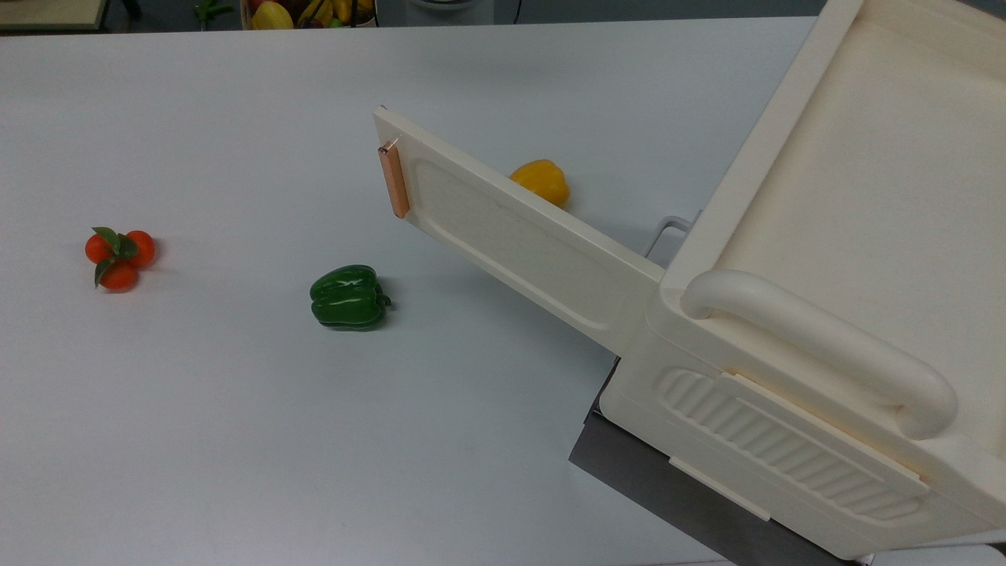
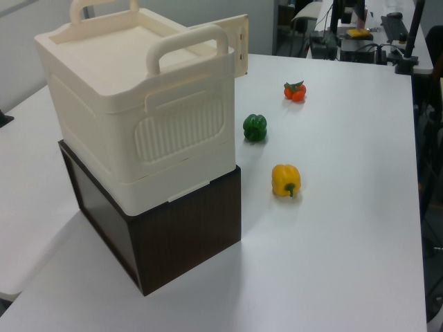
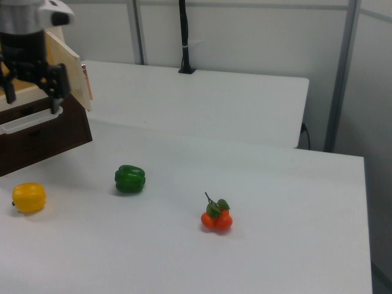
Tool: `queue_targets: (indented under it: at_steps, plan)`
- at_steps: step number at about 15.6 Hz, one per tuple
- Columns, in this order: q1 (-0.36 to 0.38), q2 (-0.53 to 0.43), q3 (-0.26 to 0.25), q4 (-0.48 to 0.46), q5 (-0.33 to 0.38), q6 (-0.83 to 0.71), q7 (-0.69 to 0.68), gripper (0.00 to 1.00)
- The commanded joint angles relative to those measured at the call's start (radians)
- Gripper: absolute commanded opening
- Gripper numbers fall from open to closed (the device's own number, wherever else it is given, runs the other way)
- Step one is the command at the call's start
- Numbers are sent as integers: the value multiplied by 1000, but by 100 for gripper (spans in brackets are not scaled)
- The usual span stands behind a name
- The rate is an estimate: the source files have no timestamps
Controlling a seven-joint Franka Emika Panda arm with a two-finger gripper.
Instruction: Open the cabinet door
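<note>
Two black fingers of the gripper (image 3: 32, 92) stand wide apart holding nothing, in front of the cabinet (image 1: 825, 196). The cabinet door (image 1: 519, 236) juts out, swung open, just beside the jaws on the right view's right. A sideways drift could, I judge, knock its copper strip handle (image 1: 393, 179) and swing it back; safer room lies away from that edge, above the green pepper (image 3: 130, 178) and yellow pepper (image 3: 29, 197) below the jaws.

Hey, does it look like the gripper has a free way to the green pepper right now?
Probably yes. The green pepper lies alone on open table, apart from the yellow pepper and the tomatoes. The gripper hangs up by the cabinet door, with nothing between it and the pepper.
</note>
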Motion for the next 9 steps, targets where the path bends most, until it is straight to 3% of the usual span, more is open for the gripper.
queue_targets:
  at_steps: [1, 4, 6, 9]
  plan:
    - [104, -24, -7, -14, -23, 30, 336, 100]
    - [164, -14, 0, -37, -23, 110, 429, 100]
    - [167, -4, 8, -69, -31, 214, 370, 100]
    - [164, 27, 8, -69, -78, 242, 244, 100]
